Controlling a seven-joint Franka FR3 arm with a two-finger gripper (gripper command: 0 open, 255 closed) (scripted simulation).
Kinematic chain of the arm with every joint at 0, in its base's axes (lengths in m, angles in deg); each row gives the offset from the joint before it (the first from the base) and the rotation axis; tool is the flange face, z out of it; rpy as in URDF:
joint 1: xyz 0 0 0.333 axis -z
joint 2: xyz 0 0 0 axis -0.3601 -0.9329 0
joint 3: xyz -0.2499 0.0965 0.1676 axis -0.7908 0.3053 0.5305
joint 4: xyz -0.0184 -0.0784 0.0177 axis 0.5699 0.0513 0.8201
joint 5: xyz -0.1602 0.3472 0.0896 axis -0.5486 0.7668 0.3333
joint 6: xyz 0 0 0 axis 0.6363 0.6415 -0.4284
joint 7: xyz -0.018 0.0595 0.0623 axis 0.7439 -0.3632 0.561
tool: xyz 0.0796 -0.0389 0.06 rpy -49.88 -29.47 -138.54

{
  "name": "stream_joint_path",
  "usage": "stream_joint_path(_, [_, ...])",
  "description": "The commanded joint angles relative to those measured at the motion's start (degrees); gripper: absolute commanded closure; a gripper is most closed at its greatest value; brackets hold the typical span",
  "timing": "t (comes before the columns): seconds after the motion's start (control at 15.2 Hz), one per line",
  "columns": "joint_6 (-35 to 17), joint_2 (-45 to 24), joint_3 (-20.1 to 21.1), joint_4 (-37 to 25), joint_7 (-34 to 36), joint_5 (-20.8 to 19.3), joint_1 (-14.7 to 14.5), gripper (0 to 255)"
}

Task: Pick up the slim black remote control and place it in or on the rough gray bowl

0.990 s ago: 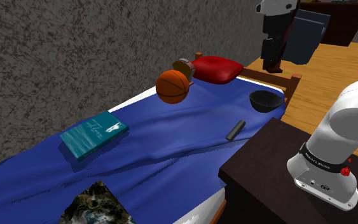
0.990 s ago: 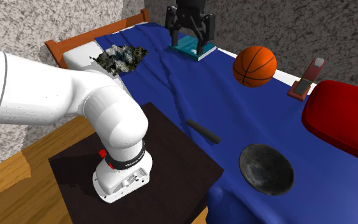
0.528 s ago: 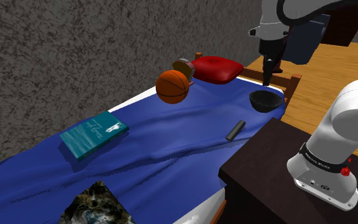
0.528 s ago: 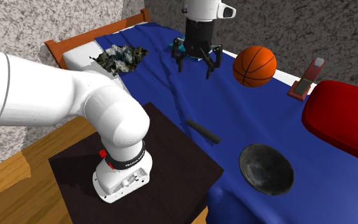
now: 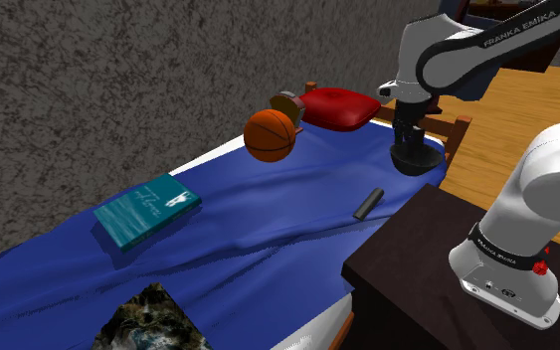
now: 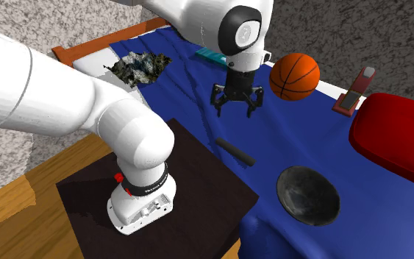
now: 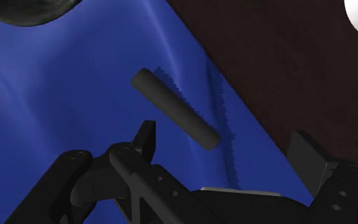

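The slim black remote (image 6: 234, 152) lies on the blue bedcover close to the bed's edge beside my stand; it also shows as remote (image 5: 369, 203) and remote (image 7: 174, 108). The dark grey bowl (image 6: 308, 195) sits on the cover a short way from it, seen again as bowl (image 5: 429, 162) and bowl (image 7: 31, 9). My gripper (image 6: 236, 109) hangs open above the cover, above and a little short of the remote, with nothing between its fingers (image 7: 147, 137). In the shoulder view the gripper (image 5: 408, 147) overlaps the bowl.
An orange basketball (image 6: 295, 76) and a red pillow (image 6: 396, 140) lie further along the bed, with a small reddish-brown object (image 6: 356, 92) by the wall. A teal book (image 5: 146, 211) and a dark mottled lump (image 6: 140, 66) lie toward the bed's other end. The dark stand top (image 7: 285, 63) borders the bed.
The arm has swung over and down across the bed. The gripper has dropped from high over the bed to a spot above the cover near the remote, still open.
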State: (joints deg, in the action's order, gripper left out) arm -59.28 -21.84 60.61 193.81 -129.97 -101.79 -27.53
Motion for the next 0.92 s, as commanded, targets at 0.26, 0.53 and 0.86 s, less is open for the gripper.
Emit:
stream_joint_path(0.26, [-17.3, -14.2, -7.7, 1.8, -16.8, -2.9, -3.6, 0])
stream_joint_path(0.53, [-29.0, -26.5, -12.5, 0.8, -30.2, 0.1, -8.0, 0])
stream_joint_path(0.86, [-41.5, -43.6, -11.7, -2.8, -56.5, 18.8, -11.8, 0])
